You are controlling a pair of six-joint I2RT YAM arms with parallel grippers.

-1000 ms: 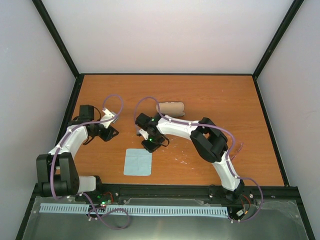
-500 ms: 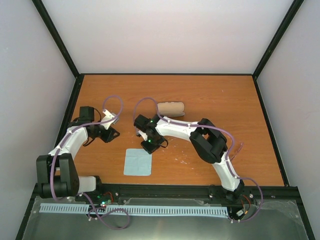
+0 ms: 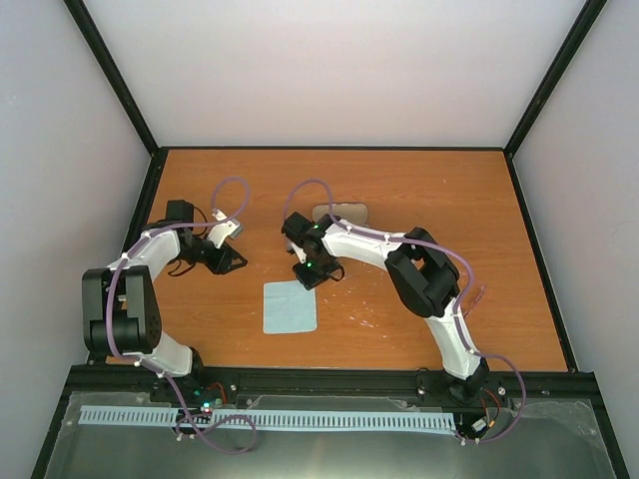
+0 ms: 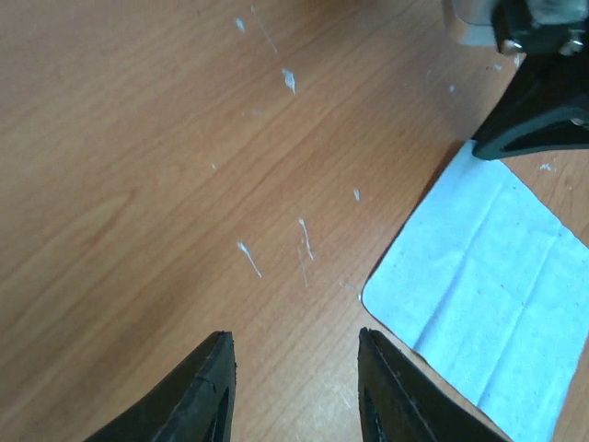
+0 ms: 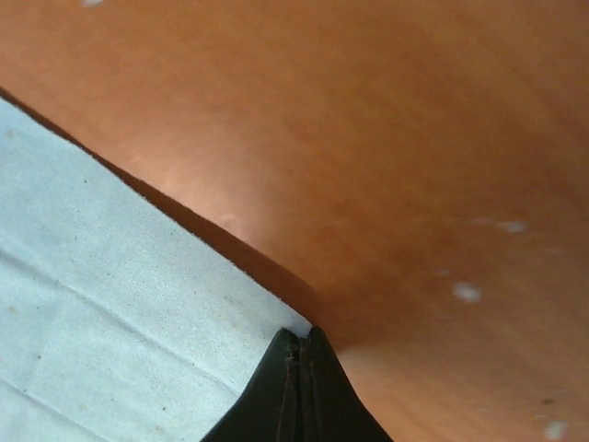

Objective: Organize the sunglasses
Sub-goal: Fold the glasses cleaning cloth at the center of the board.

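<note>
Overhead view of an orange wooden counter (image 3: 419, 180) with two robot arms. A pale blue cloth (image 3: 291, 308) lies flat near the middle of the near edge and serves here as the landmark.

The sunglasses (image 3: 475, 296) are seen only as a faint, translucent pinkish outline far to the right of the cloth, well apart from it and just beside the lower part of the right arm (image 3: 439, 299). Their long axis cannot be told with confidence; they are too faint, and part of them is hidden by the arm and its cable.

The right gripper (image 3: 316, 277) is at the cloth's far right corner, its fingers pressed together and pinching that corner. The left gripper (image 4: 293, 343) hovers left of the cloth, its fingers spread, with only bare counter between them.

Of the two, the right gripper is judged the nearer to the sunglasses, which lie to its right. The right arm's own elbow is folded between the gripper and the sunglasses, so a reach there would probably be awkward, and the cloth would have to be let go first.

A grey-tan case (image 3: 344, 211) lies beyond the cloth, largely hidden behind the right arm.
</note>
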